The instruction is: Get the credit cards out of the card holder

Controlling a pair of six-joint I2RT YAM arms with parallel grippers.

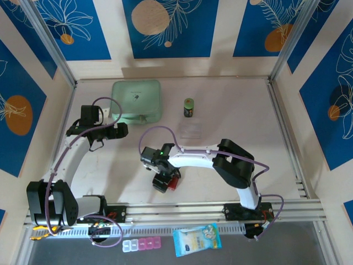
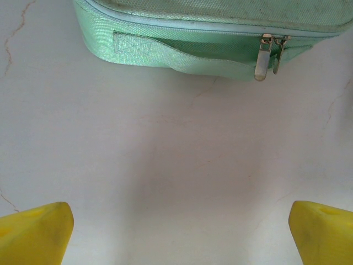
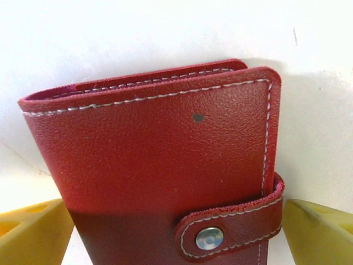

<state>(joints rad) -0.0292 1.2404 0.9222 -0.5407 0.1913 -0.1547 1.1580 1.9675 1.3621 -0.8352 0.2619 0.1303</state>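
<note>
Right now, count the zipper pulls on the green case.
2. Both hang side by side on the case wall facing the left wrist camera: one pull at the right end of the strap, the other just right of it. More may be hidden elsewhere.

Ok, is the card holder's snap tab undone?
No, the snap tab wraps round the card holder and lies fastened flat on its closed cover.

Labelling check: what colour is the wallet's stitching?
White stitching on the dark-red wallet; clearest in right wrist view.
</note>
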